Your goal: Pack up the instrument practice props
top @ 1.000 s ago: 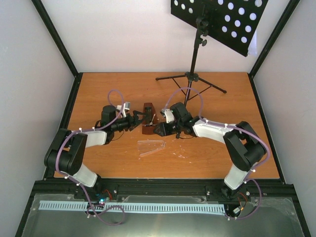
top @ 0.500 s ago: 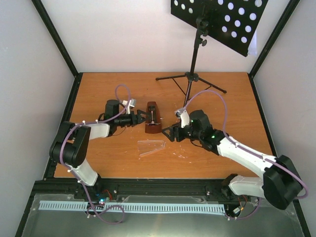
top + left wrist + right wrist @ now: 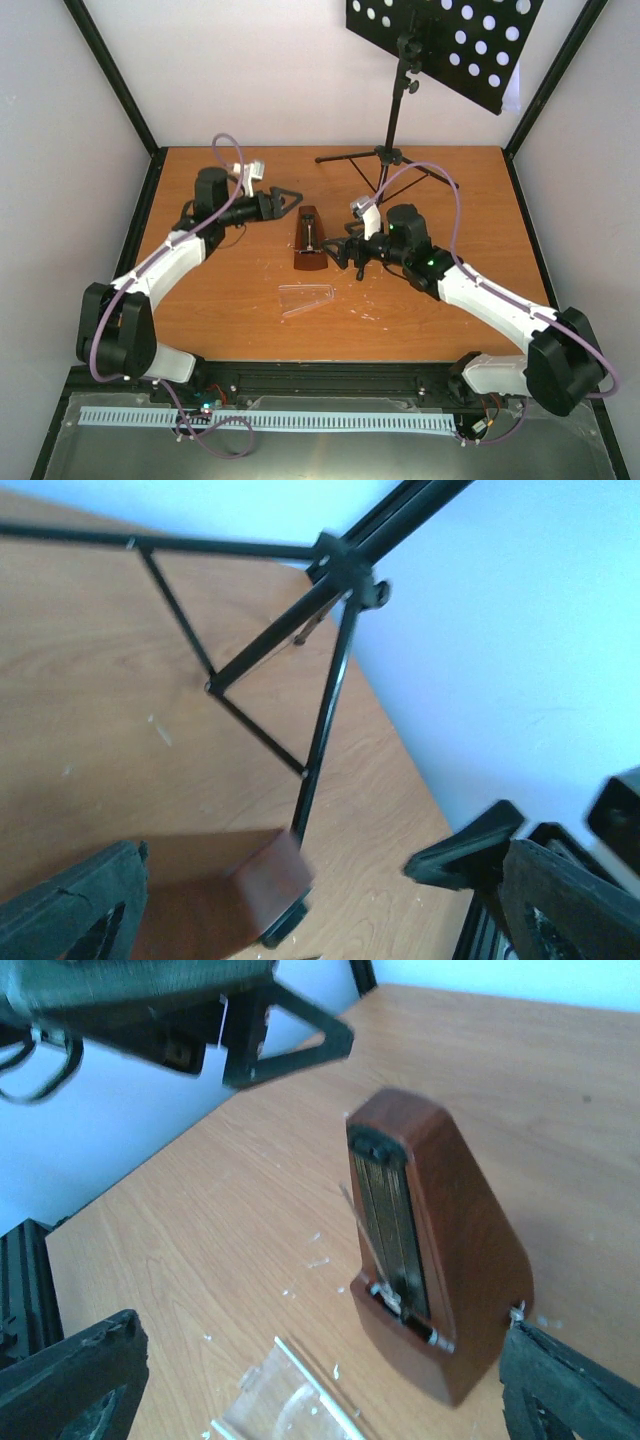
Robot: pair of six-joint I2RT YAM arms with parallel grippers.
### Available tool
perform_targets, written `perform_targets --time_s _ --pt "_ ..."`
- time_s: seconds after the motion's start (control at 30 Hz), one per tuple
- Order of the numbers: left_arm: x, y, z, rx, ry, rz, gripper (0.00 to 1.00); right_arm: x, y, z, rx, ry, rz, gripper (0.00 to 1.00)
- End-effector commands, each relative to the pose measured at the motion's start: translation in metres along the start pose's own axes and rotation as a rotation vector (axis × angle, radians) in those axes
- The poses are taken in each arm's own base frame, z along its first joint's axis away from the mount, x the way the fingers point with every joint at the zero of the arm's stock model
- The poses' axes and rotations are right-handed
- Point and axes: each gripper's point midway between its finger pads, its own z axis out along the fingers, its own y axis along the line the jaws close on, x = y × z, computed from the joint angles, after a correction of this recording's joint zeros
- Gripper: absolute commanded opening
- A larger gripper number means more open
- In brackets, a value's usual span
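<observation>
The metronome [image 3: 309, 240] is standing between your left end effector [image 3: 288, 201] and right end effector [image 3: 347, 254], both gaping wide, gripping nothing; the clear cover [image 3: 305, 298] is lying nearby on the counter [image 3: 220, 320].

Limits of view
I see the stand desk [image 3: 425, 25] cropped by the top edge. The metronome [image 3: 265, 880] is blurred in my left wrist view. The cover [image 3: 280, 1405] runs off-frame.

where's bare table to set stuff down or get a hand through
Free: the near strip of table between the clear cover and the arm bases, and the far-right wood beyond the right arm. Crowded: the centre, where the left end effector and right end effector flank the metronome, stand legs just behind.
</observation>
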Motion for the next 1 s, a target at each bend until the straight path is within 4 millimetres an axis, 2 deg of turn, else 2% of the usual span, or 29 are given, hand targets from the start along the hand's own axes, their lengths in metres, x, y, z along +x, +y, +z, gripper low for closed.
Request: perform_targets --time_s 0.0,0.1,0.23,0.43,0.63,0.8,0.97 --pt "-0.013 -0.015 -0.001 -0.010 0.103 0.055 0.96 -0.040 0.008 0.007 -0.148 -0.108 -0.164 0.96" --pt "-0.011 -0.012 0.007 0.015 0.149 0.048 0.94 -0.045 -0.001 0.020 -0.156 -0.111 -0.247 0.97" --pt "-0.005 -0.003 0.017 0.039 0.183 0.052 0.84 -0.045 -0.018 0.035 -0.171 -0.117 -0.298 0.98" --pt "-0.002 0.003 0.024 0.057 0.207 0.106 0.67 -0.035 -0.031 0.053 -0.215 -0.100 -0.363 0.98" --pt "0.009 0.022 0.035 0.059 0.235 0.074 0.52 -0.024 -0.042 0.068 -0.214 -0.072 -0.376 0.98" --pt "0.013 0.026 0.039 0.069 0.242 0.062 0.45 -0.017 -0.044 0.077 -0.247 -0.050 -0.365 1.00" --pt "0.017 0.030 0.040 0.067 0.245 0.063 0.43 -0.010 -0.049 0.081 -0.236 -0.042 -0.364 1.00"
